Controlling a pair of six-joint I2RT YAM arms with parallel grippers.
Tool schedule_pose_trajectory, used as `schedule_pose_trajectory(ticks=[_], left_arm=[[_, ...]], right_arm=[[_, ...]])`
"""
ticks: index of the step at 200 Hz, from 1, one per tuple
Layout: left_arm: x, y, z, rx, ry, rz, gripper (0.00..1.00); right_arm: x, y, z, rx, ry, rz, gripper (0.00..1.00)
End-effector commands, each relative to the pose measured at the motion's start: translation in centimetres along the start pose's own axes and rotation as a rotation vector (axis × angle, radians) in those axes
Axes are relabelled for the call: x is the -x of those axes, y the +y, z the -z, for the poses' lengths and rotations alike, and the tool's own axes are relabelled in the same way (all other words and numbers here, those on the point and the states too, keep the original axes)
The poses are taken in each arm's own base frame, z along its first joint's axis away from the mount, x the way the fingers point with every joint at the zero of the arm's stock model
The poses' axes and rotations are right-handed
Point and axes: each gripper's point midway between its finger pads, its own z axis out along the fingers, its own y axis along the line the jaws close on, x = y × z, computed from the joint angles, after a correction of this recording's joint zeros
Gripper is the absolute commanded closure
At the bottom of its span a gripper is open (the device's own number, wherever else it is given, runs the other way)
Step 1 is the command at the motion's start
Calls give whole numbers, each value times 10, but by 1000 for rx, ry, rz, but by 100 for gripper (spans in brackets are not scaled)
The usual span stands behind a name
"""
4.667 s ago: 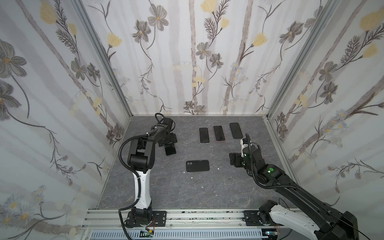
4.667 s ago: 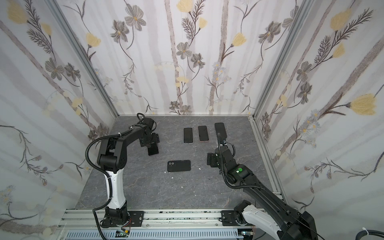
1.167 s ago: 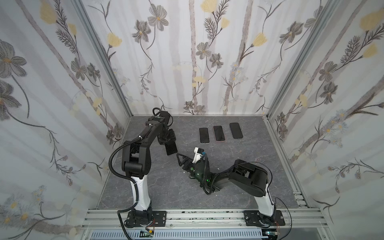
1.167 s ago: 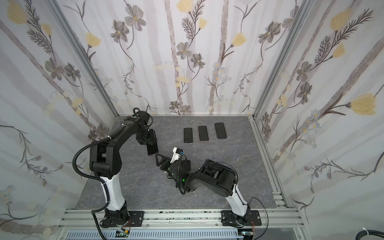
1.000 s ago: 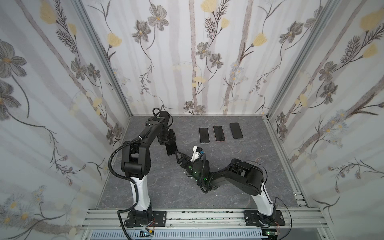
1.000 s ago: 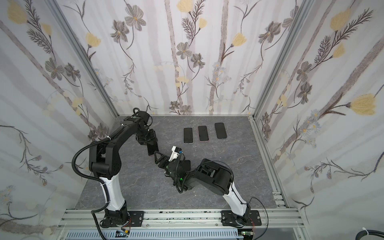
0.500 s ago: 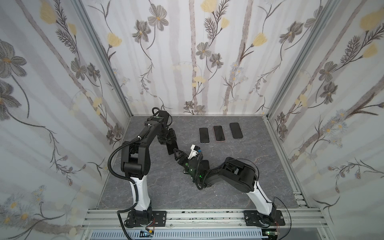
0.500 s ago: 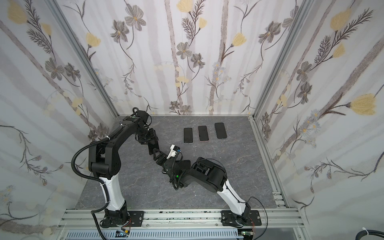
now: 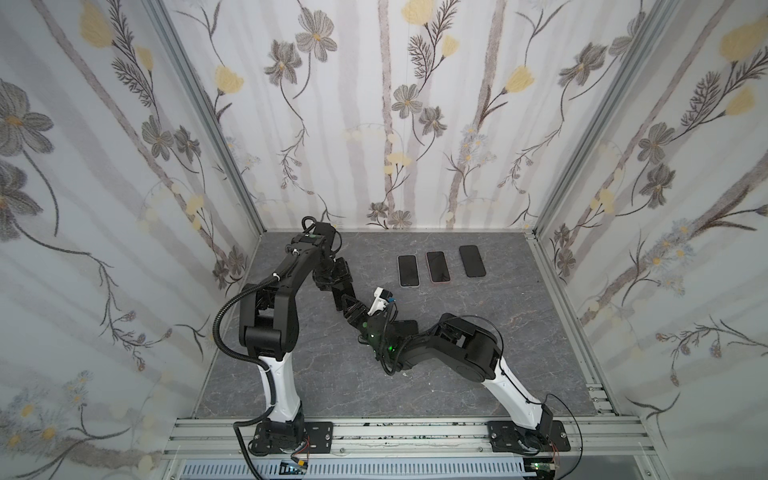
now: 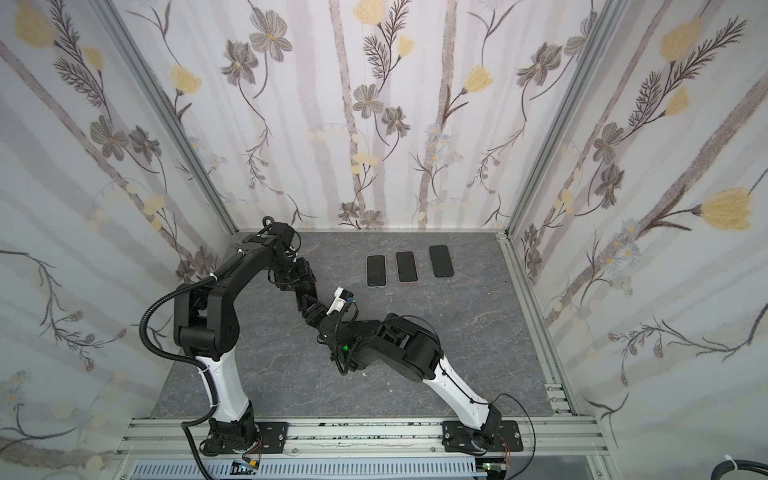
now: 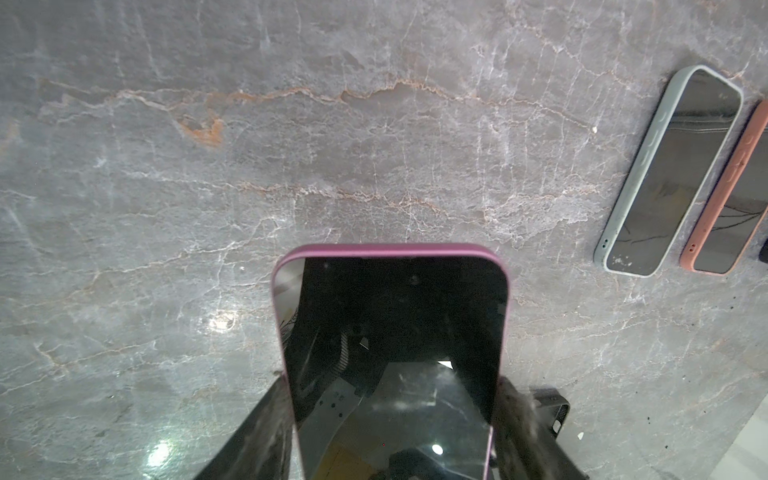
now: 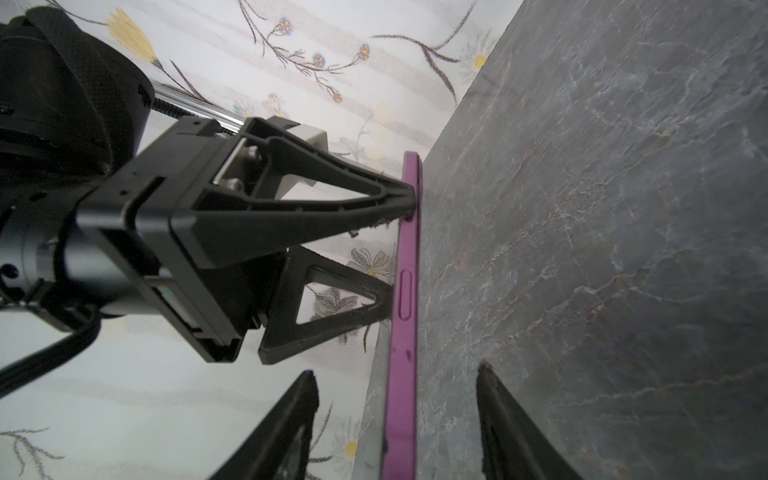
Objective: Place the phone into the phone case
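My left gripper point(image 11: 390, 399) is shut on a phone point(image 11: 390, 324) with a dark screen and a purple rim, holding it by its long sides above the table. In the right wrist view the phone point(image 12: 405, 291) shows edge-on, with the left gripper's fingers point(image 12: 374, 307) pressed to it. My right gripper point(image 12: 397, 374) straddles the phone's end, its jaws open with a gap on each side. In both top views the two grippers point(image 9: 337, 291) point(image 9: 348, 306) meet left of centre. A black phone case point(image 9: 405, 327) lies flat on the table, half hidden under the right arm; its corner point(image 11: 550, 409) shows in the left wrist view.
Three phones lie in a row at the back of the grey marble table: one grey-rimmed point(image 9: 407, 270), one pink-rimmed point(image 9: 438, 266), one dark point(image 9: 471, 260). Flowered walls close the left, back and right sides. The right arm's elbow point(image 9: 469, 345) hangs over the table's middle.
My right gripper has reached leftward across the table to the held phone, and its jaws have narrowed around it. The left gripper keeps its hold on the phone.
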Motion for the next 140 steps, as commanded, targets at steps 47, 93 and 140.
schedule_pose_trajectory(ticks=[47, 93, 140], left_arm=[[-5, -3, -1, -70, -4, 25, 65], [1, -7, 7, -91, -33, 29, 60], [12, -10, 31, -127, -109, 36, 42]], right_arm=[[0, 4, -11, 21, -34, 0, 62], [1, 11, -10, 47, -32, -8, 85], [5, 23, -7, 71, -27, -8, 100]])
